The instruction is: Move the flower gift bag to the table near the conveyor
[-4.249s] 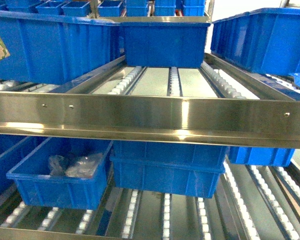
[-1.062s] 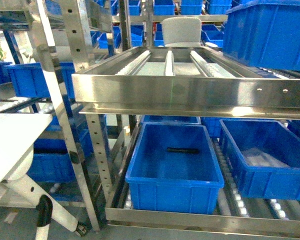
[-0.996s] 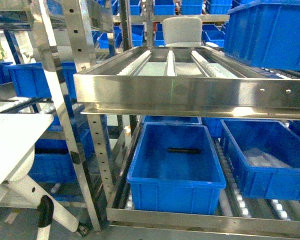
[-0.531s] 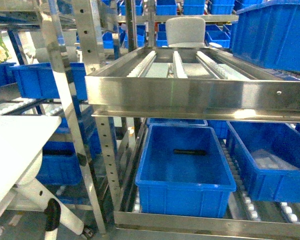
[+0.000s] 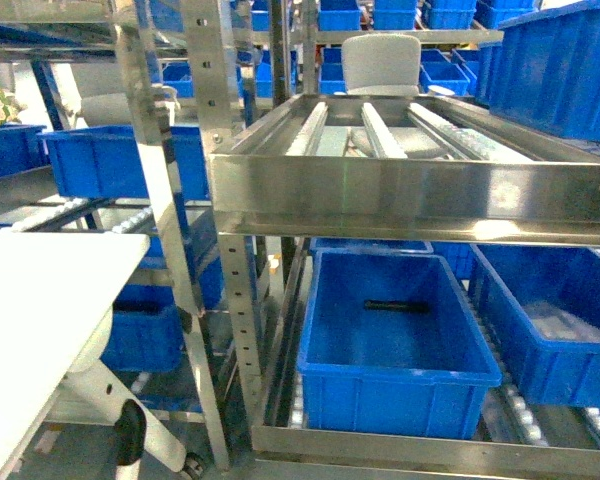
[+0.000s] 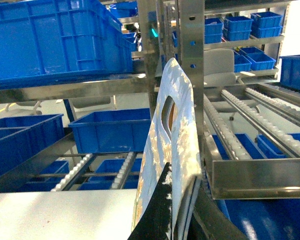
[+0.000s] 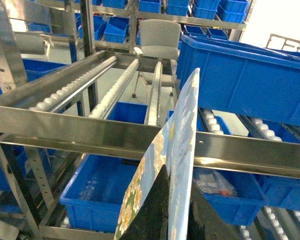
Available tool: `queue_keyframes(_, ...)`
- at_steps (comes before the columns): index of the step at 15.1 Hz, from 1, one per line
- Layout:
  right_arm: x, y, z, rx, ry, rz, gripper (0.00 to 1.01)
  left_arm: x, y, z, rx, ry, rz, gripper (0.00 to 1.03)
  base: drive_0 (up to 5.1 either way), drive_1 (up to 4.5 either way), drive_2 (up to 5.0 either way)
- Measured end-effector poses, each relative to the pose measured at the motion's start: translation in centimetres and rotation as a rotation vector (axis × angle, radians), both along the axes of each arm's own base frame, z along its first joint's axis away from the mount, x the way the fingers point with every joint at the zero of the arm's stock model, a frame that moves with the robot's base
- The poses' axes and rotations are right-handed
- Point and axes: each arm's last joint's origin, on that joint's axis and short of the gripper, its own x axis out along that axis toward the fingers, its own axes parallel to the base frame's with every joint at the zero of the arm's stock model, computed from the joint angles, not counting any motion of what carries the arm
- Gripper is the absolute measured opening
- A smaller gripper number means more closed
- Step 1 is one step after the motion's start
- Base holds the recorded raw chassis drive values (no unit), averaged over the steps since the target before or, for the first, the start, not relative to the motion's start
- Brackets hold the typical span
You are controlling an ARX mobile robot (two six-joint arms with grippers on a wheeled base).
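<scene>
White table [image 5: 40, 300] sits near left; keep both hands clamped on their flower gift bags [image 6: 172, 150] while approaching.

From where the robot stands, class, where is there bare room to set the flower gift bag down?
The white table, left of the steel conveyor upright, shows bare surface. The lower tracks are crowded with blue bins; the upper roller tracks look open.

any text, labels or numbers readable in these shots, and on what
No readable text in any view.
flower gift bag: only a floral print shows, no words.
blue bins: plain, no labels visible.
conveyor frame: bare steel with holes, no markings.
table: no marks visible on the part in view.
</scene>
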Motion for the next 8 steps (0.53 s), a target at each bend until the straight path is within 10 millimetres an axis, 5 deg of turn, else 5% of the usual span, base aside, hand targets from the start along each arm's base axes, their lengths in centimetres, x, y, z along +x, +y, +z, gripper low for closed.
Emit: queue_keyframes(8, -0.02, 0.0, 0.05, 0.0, -0.004, 0.0, 0.03, -0.01, -0.01, 0.02, 0.0, -0.002, 0.0, 0.02, -5.0, 2.45, 2.5)
